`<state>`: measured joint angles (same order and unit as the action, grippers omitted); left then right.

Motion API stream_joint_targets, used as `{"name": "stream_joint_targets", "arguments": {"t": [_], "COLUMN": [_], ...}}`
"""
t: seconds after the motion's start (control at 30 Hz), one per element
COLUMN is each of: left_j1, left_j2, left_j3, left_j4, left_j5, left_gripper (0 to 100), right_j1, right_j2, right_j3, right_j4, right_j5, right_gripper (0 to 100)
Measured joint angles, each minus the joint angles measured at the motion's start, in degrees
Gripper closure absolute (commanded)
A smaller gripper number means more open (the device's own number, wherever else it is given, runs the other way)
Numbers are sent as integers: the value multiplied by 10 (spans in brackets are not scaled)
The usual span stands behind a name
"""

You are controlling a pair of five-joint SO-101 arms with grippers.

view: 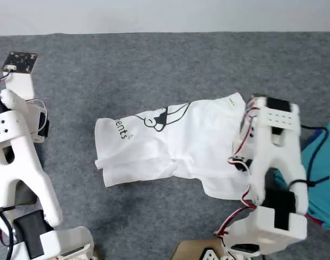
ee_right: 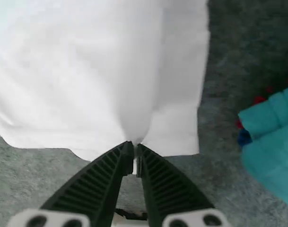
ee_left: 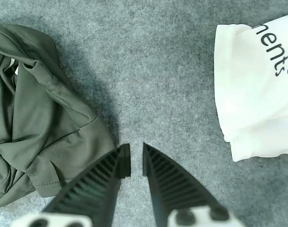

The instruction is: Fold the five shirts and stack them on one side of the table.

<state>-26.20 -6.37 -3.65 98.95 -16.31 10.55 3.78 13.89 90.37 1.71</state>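
The left arm (view: pixel 18 157) rises at the lower left of the high view, nearest the camera. Its tool (ee_left: pixel 136 161) hangs over bare grey tabletop (view: pixel 154 65), jaws a narrow slit apart and holding nothing. A crumpled olive-green shirt (ee_left: pixel 35 123) lies just beside one jaw, and the edge of the white shirt (view: pixel 170 143) lies farther off on the other side. The white shirt lies in the middle of the high view, roughly folded into a wide band. It is rumpled, with loose layers showing along its left and lower edges. Near its left end runs a line of dark lettering (view: pixel 121 129), with a black line drawing (view: pixel 162 116) next to it. The right arm (view: pixel 273 162) stands over the shirt's right end, at the lower right. Its tool (ee_right: pixel 134 150) is clamped on a pinched ridge of the white cloth near the hem. A teal shirt (view: pixel 324 173) lies at the right edge, apart from the white one.
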Motion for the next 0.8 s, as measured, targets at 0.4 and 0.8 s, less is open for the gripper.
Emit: {"name": "stream_joint_targets", "arguments": {"t": [0.4,0.8], "left_j1": [0,33], "left_j2": [0,0], "left_j3": [0,25], "left_j4": [0,0], "left_j5": [0,0], "left_gripper": [953,954], "right_j1": [78,149], "right_j2": [-1,-1], "right_j3": [0,60], "right_j4": [51,33], "right_j5": [91,182], "right_gripper": [988,988]}}
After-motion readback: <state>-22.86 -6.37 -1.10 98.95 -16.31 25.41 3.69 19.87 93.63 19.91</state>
